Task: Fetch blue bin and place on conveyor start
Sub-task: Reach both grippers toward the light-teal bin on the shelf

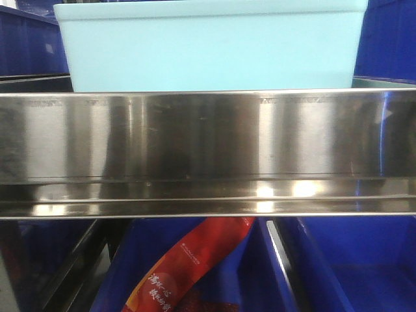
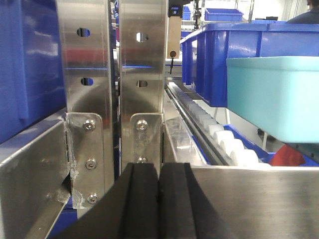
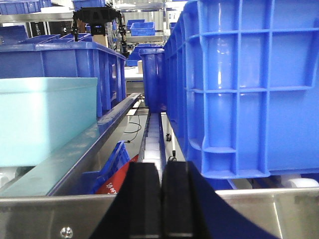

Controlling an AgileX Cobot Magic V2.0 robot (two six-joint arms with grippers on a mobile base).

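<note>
Left gripper point(image 2: 158, 199) pads pressed together, nothing between; blue bin point(image 2: 276, 97) ahead, to its right. Right gripper point(image 3: 162, 199) pads likewise together, empty; bin ahead-left. Bin apparently sits behind steel rail point(image 1: 208, 149).

I count several blue bins point(image 1: 208, 45) and one red packet point(image 1: 188, 266). My right wrist view shows at least three blue ribbed bins point(image 3: 249, 89).

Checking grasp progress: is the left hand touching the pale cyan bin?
Apart. Left wrist view: the left hand is shut on nothing, with a steel rail lying between it and the cyan bin.
</note>
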